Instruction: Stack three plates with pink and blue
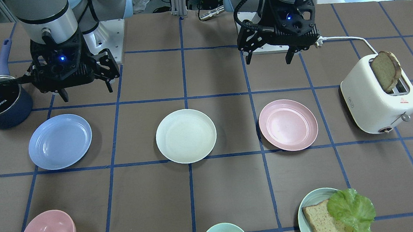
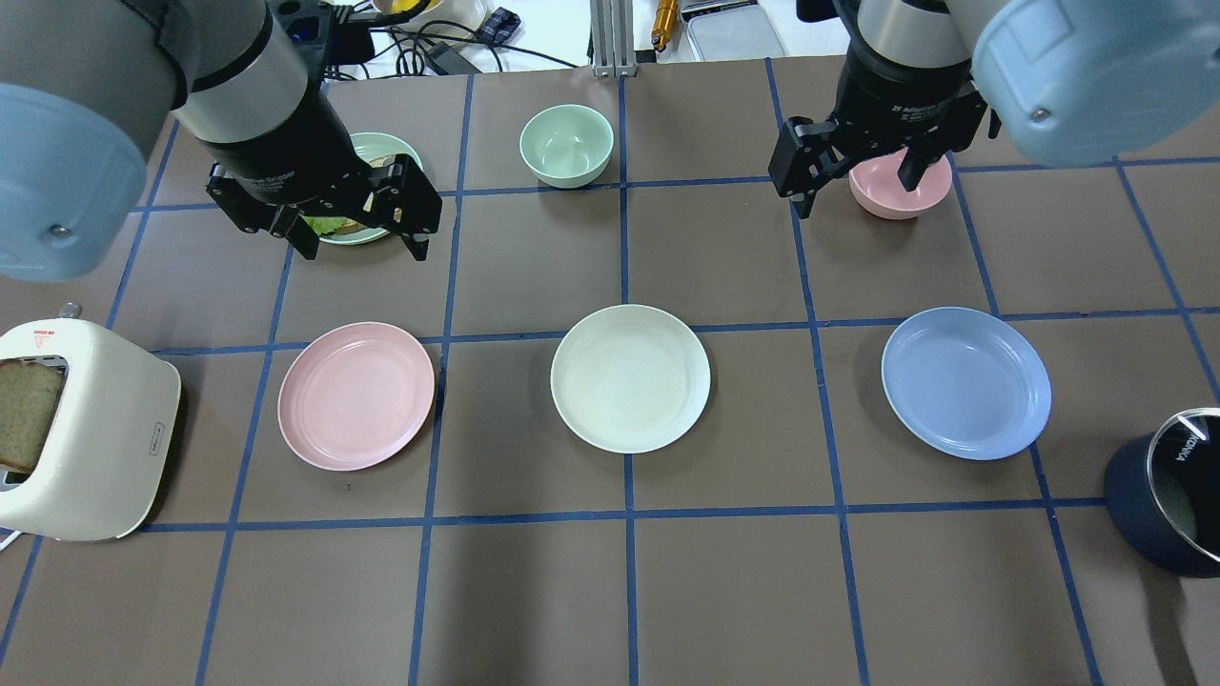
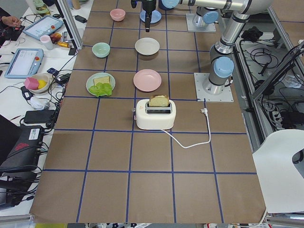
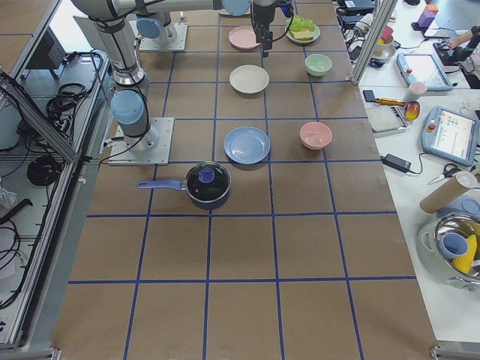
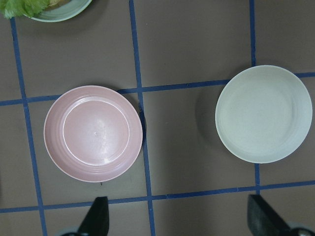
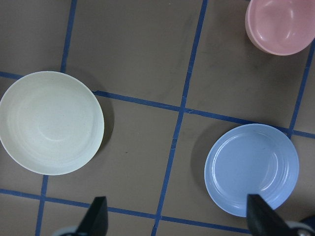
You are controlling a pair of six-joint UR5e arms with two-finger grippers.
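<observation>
Three plates lie apart in a row on the brown table: the pale pink plate (image 2: 355,395) (image 5: 93,133), the cream-white plate (image 2: 630,378) (image 5: 263,113) and the light blue plate (image 2: 965,382) (image 6: 251,169). My left gripper (image 2: 362,250) (image 1: 268,59) is open and empty, hovering high above the table beyond the pink plate. My right gripper (image 2: 853,191) (image 1: 86,92) is open and empty, hovering high beyond the blue plate. In each wrist view, both fingertips (image 5: 98,219) (image 6: 96,219) show wide apart at the bottom edge.
A white toaster (image 2: 91,429) holding a bread slice stands at the left end. A dark blue lidded pot (image 2: 1168,495) stands at the right end. At the far side are a pink bowl (image 2: 901,191), a green bowl (image 2: 566,145) and a teal plate (image 1: 309,204) with bread and lettuce.
</observation>
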